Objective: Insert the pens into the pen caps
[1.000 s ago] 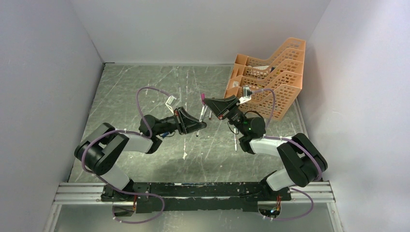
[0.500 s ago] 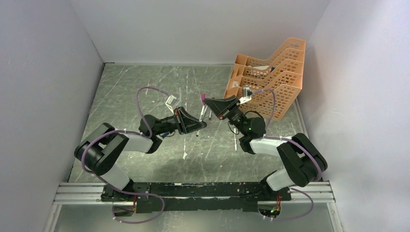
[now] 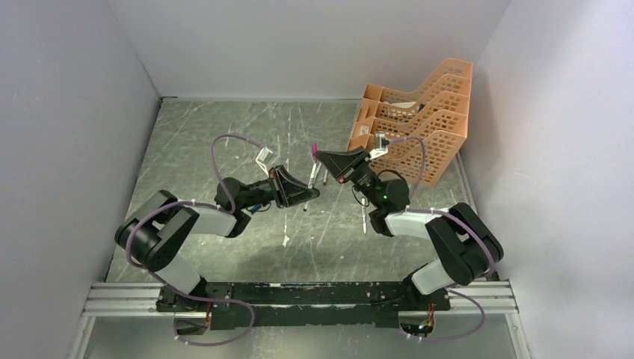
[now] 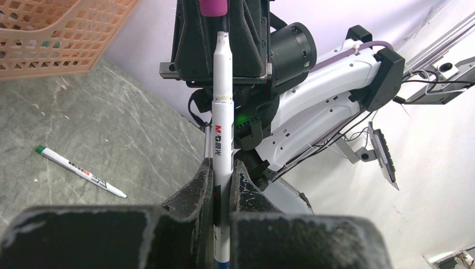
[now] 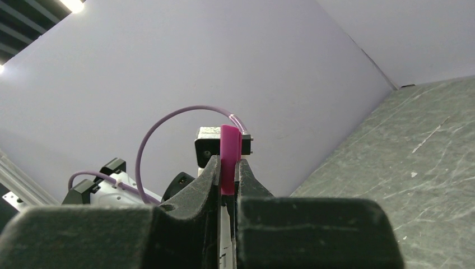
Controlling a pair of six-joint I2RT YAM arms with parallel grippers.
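Observation:
My left gripper (image 4: 222, 163) is shut on a silvery-white pen (image 4: 222, 106) and holds it upright above the table; the gripper also shows in the top view (image 3: 311, 189). My right gripper (image 5: 227, 161) is shut on a magenta-pink cap (image 5: 229, 154) right above the pen's tip; in the top view this gripper (image 3: 320, 155) meets the pen's upper end at the cap (image 3: 314, 149). In the left wrist view the cap (image 4: 213, 5) sits in line with the narrow tip. I cannot tell whether the tip is inside it. Other caps are out of view.
A second pen (image 4: 78, 171) with a green end lies on the grey table (image 3: 224, 127) beside the right arm. The orange mesh tray (image 3: 419, 112) stands at the back right, close behind the right gripper. White walls enclose the table on three sides.
Hardly anything differs; both grippers keep their hold, with the cap and the pen's tip staying together at the table's middle.

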